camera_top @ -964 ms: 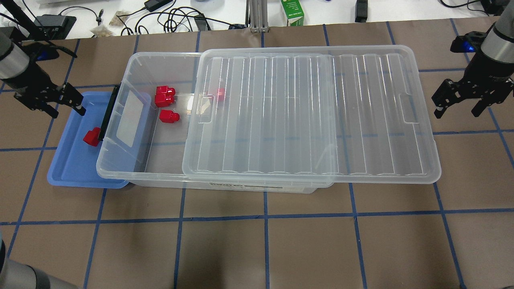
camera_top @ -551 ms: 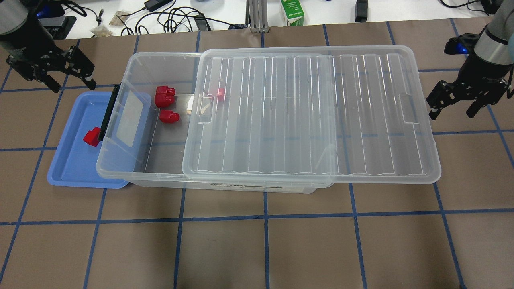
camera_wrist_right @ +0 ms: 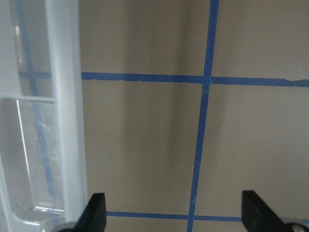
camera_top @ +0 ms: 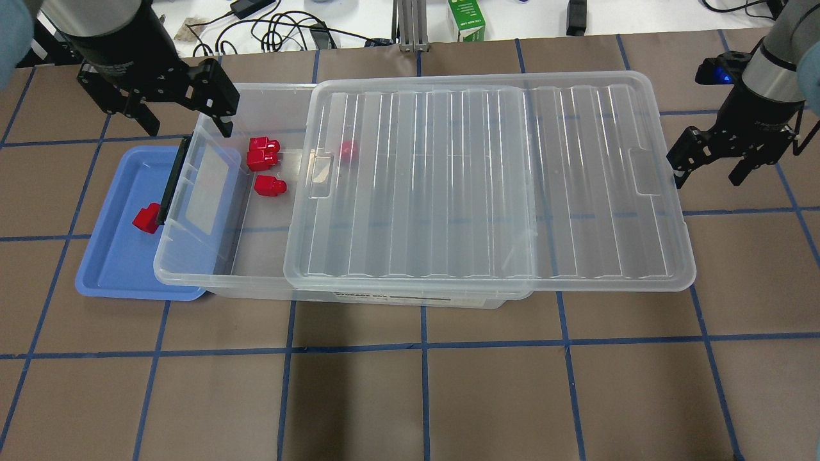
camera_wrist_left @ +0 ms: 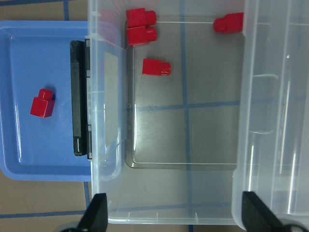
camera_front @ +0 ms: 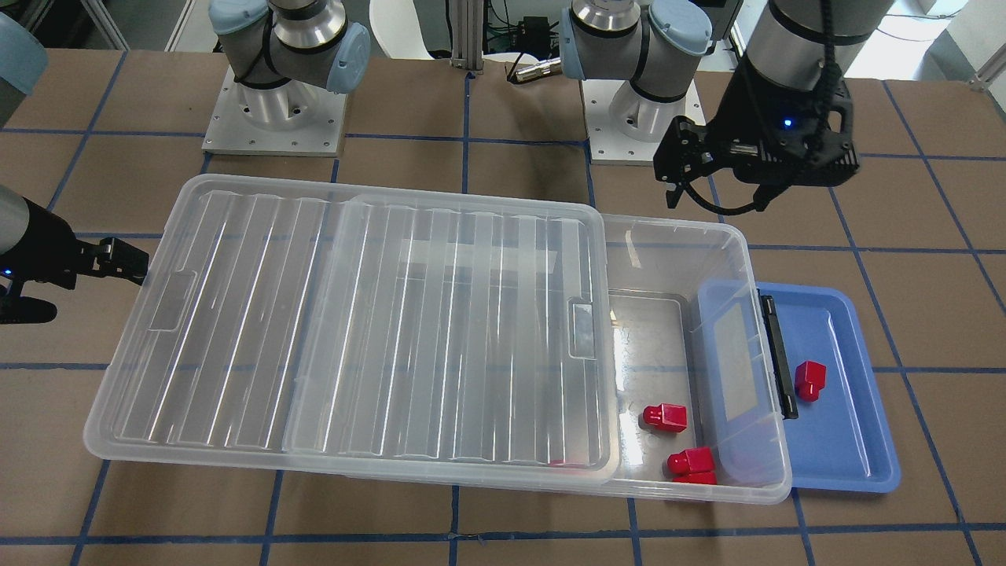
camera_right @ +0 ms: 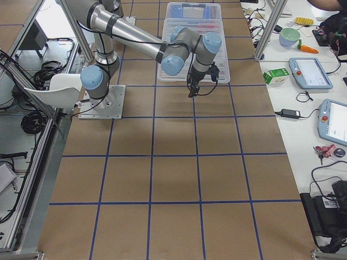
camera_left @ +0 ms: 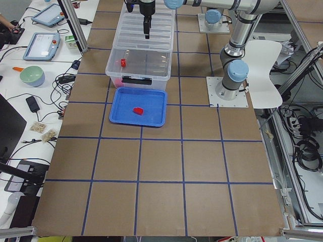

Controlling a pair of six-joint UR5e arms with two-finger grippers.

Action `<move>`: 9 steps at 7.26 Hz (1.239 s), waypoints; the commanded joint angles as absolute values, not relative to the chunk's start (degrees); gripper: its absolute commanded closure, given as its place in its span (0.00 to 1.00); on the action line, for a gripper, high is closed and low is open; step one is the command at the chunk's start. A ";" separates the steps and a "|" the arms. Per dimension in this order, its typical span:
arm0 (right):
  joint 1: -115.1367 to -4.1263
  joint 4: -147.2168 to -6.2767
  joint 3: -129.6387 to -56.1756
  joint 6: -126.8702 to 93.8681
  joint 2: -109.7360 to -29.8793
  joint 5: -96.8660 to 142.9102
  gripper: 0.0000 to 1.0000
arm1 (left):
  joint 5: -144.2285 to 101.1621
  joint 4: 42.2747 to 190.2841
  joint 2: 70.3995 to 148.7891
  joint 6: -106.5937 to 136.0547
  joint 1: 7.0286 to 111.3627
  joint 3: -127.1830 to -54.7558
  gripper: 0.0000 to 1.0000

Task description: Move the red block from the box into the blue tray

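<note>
The red block [camera_top: 147, 218] lies in the blue tray [camera_top: 118, 262] at the worktop's left end, just beside the end wall of the box [camera_top: 192, 278], long axis and stub toward the far edge. The left gripper [camera_top: 188, 121] over the box's far rim and the right gripper [camera_top: 706, 174] beyond the right edge of the lid [camera_top: 487, 186] are both spread wide, empty.

Blue tray [camera_wrist_left: 19, 145], left of view: one red block [camera_wrist_left: 42, 103] lying on its floor, apart from the rim. Box [camera_wrist_left: 108, 63], clear plastic, its black latch [camera_wrist_left: 78, 96] end over the tray's right side. On the box floor: paired blocks [camera_wrist_left: 141, 26], touching, by the top wall; single block [camera_wrist_left: 156, 67] just below them; fourth block [camera_wrist_left: 228, 22] at the edge of the lid [camera_wrist_left: 280, 96], which covers the right part. Left gripper [camera_wrist_left: 175, 216]: dark fingertips [camera_wrist_left: 96, 212] at the bottom edge, spread wide
</note>
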State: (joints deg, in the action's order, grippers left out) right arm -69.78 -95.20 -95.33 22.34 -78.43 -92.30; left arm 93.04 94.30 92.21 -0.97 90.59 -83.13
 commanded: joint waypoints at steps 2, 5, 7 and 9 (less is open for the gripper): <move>-74.25 -96.94 -95.27 17.25 -78.14 -92.20 0.00 | 93.25 93.25 91.58 3.79 93.08 -86.22 0.03; -78.20 -97.73 -95.36 12.42 -78.05 -92.11 0.00 | 92.64 91.68 91.14 3.60 92.64 -87.54 0.03; -81.55 -98.69 -95.27 8.19 -77.35 -92.11 0.00 | 92.64 91.58 91.05 3.69 92.72 -87.63 0.03; -84.62 -99.40 -95.27 4.15 -76.82 -92.02 0.00 | 92.72 91.58 91.05 3.78 92.64 -87.54 0.00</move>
State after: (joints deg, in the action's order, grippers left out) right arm -82.71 -98.77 -95.31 6.55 -77.22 -92.05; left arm 92.70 91.61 91.06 3.75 92.70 -87.57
